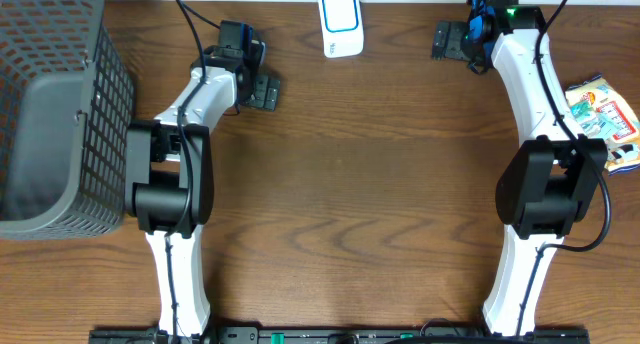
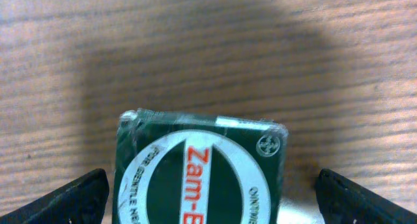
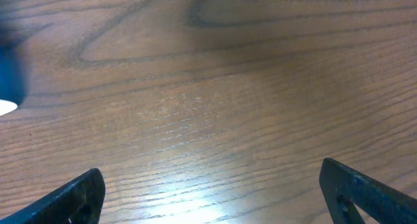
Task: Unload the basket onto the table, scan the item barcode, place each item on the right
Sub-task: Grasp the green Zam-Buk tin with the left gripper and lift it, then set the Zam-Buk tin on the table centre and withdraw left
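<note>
The item is a dark green Zam-Buk box (image 2: 199,172) with a white ring and red lettering, lying flat on the wooden table. My left gripper (image 2: 212,208) stands open around it, one black finger (image 2: 68,201) on each side and a gap to the box on both. No barcode shows on its upper face. In the overhead view the left gripper (image 1: 262,89) covers the box. The white and blue scanner (image 1: 341,24) stands at the table's far edge. My right gripper (image 3: 212,198) (image 1: 447,41) is open over bare wood, right of the scanner.
A grey mesh basket (image 1: 55,104) fills the left side. A colourful snack packet (image 1: 603,119) lies at the right edge beside the right arm. A blue blur (image 3: 10,81) sits at the left edge of the right wrist view.
</note>
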Controlling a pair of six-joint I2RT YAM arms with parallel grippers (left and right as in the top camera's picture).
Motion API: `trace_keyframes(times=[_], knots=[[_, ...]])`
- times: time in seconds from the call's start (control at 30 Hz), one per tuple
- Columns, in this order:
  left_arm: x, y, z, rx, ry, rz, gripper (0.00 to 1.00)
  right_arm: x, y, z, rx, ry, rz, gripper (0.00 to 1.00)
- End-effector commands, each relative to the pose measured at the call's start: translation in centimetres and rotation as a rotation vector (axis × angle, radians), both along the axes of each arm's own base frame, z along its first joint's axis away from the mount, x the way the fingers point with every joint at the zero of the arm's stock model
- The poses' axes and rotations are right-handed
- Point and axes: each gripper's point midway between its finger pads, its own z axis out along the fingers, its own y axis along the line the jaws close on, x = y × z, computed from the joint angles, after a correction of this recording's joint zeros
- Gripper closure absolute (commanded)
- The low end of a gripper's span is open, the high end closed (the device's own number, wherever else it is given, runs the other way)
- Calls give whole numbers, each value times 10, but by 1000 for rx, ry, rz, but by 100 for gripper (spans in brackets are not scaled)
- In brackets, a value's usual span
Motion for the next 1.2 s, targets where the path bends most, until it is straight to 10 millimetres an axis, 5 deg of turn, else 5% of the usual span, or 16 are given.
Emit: trace_keyframes(times=[0.0, 0.13, 0.2, 0.47, 0.6, 0.67, 0.87, 1.17], knots=[[-2, 7, -21, 62, 22, 7, 3, 0, -1, -3, 0, 4, -10, 1], [-9, 10, -40, 73, 65, 9, 14, 0, -2, -3, 0, 4, -11, 1], [-13, 10, -44, 76, 85, 8, 32, 0, -1, -3, 0, 4, -10, 1], [-27, 7, -41, 37, 138, 59, 34, 0, -2, -3, 0, 4, -12, 1], [-35, -28, -22, -159, 166, -12, 35, 0, -1, -3, 0, 4, -10, 1], [-41, -60, 6, -317, 161, -80, 35, 0, -1, -3, 0, 4, -10, 1], [-56, -105, 48, -408, 157, -104, 35, 0, -2, -3, 0, 4, -12, 1], [-106, -198, 52, -382, 209, -304, 32, 0, -2, -3, 0, 4, -11, 1]])
